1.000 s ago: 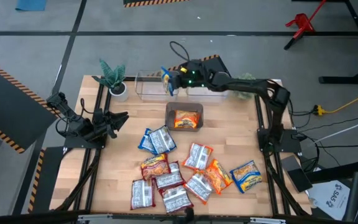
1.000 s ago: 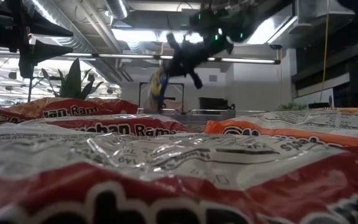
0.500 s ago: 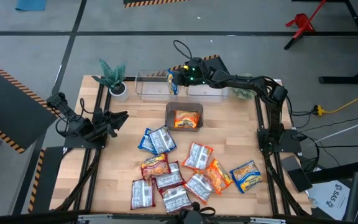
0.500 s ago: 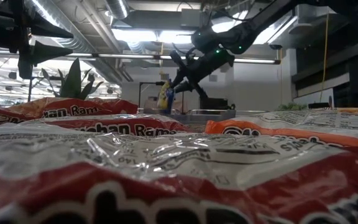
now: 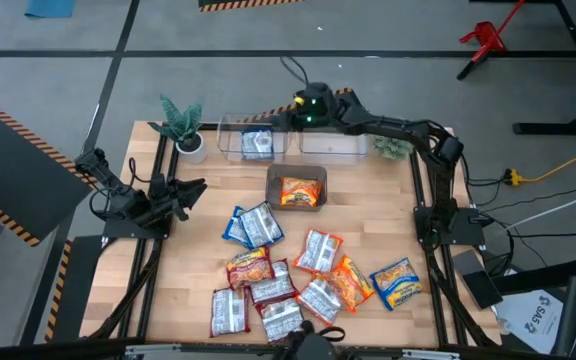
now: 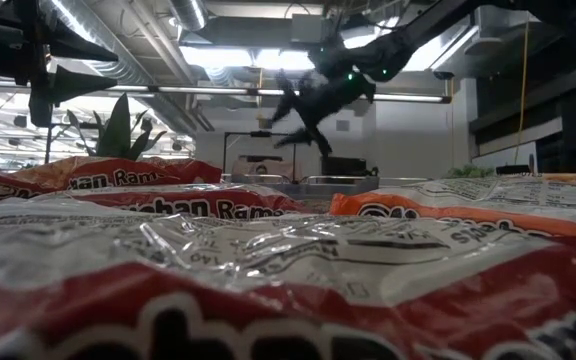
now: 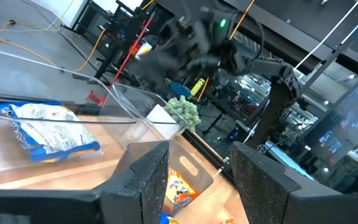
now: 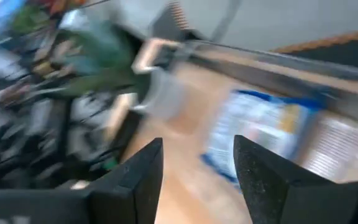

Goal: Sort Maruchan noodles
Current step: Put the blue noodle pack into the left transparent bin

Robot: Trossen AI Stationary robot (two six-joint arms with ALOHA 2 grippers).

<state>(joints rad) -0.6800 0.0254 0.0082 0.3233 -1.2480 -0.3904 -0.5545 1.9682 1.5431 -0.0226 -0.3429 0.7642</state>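
While the arms were apart:
Right gripper [image 5: 290,112]: over the bin [image 5: 230,147], fingers spread, empty.
Blue packet [image 5: 257,144]: lay flat inside bin.
Left gripper [image 5: 190,189]: far from bin, fingers spread.
Other packets [image 5: 268,280]: on table [image 5: 368,200], far from bin.

Wooden table [image 5: 198,270], light planks, black frame rails along both sides. At the far edge: two clear plastic bins side by side; left bin [image 5: 230,146] holds one blue-white packet [image 5: 257,144], right bin [image 5: 343,146] is empty. Small potted plant [image 5: 181,124] just beside the left bin, at the far left corner. Dark grey tray [image 5: 297,176] sits just near of the bins, one orange packet [image 5: 298,193] inside. Nearer than the tray, a loose cluster of Maruchan noodles [image 5: 268,290] lies directly on the wood, several overlapping; one yellow-orange packet [image 5: 397,282] lies at the cluster's right end.
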